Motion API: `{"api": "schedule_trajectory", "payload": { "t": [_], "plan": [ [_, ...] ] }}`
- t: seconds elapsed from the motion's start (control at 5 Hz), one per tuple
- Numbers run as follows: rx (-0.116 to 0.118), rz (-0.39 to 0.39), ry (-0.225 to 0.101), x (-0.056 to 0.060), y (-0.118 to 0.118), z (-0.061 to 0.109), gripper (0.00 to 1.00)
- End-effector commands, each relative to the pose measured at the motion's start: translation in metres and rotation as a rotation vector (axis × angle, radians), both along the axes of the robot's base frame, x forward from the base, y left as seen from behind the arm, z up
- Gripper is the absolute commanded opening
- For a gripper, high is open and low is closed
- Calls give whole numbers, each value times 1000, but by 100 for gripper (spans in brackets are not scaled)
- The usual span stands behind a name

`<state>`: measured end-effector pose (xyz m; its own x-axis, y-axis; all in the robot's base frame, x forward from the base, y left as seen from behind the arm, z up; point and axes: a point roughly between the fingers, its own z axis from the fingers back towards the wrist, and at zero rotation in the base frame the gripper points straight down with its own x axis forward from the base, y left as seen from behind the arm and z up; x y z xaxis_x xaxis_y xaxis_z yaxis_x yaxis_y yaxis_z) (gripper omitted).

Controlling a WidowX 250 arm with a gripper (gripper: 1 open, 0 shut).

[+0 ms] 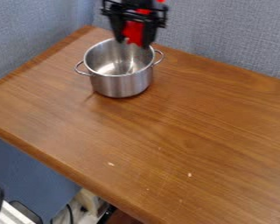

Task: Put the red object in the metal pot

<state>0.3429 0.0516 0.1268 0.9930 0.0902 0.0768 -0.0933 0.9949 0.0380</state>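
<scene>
Pincer [134, 33] grips the red object [136, 31] above the metal pot [118, 70].

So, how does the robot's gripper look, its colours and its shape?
The gripper is mostly black, with dark fingers pointing down and a blocky black body above. Red shows between the fingers. Cables or markings cannot be made out; the picture is too small.

Red object [134, 31], silver metal pot [118, 70], brown wood-grain table [189, 131]
</scene>
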Motion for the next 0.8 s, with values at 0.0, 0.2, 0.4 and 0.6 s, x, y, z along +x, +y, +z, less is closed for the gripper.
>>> {"api": "schedule_trajectory", "payload": {
  "t": [0.0,0.2,0.4,0.6],
  "plan": [
    [-11,-80,-41,9,-35,10,0],
    [-7,-48,-40,5,-4,9,0],
    [1,4,-48,3,32,12,0],
    [-8,-101,-50,9,-10,11,0]
  ]
}}
